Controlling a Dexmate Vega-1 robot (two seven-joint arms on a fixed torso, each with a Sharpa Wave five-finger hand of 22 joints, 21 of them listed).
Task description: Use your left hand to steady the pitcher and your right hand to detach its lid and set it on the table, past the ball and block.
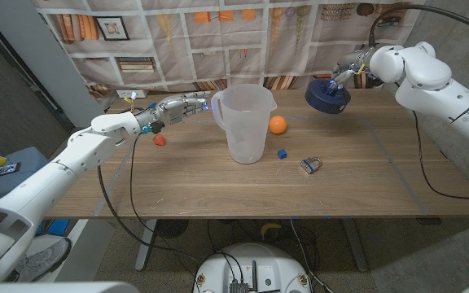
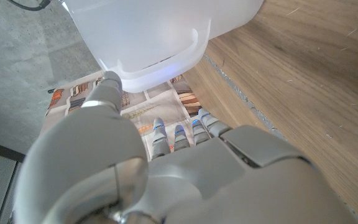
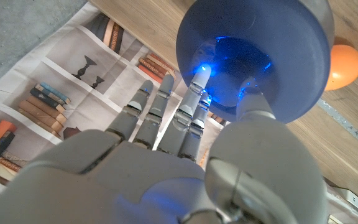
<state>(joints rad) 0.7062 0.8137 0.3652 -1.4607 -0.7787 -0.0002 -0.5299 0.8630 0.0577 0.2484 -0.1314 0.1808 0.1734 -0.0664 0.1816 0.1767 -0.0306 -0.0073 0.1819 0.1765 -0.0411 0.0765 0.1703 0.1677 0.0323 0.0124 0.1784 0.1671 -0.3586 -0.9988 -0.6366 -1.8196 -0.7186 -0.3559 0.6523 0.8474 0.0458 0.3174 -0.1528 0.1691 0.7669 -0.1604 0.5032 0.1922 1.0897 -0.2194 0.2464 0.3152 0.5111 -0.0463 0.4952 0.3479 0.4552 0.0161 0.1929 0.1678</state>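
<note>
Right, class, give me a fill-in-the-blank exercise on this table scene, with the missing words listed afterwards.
1. The right hand holds the dark blue ____ in the air.
2. The pitcher stands upright and its top is ____.
3. The left hand is at the pitcher's ____.
4. The ball beside the pitcher is ____ in colour.

Missing words: lid; open; handle; orange

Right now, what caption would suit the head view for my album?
Left hand reaches for the open pitcher while the right hand holds its blue lid above the table.
</note>
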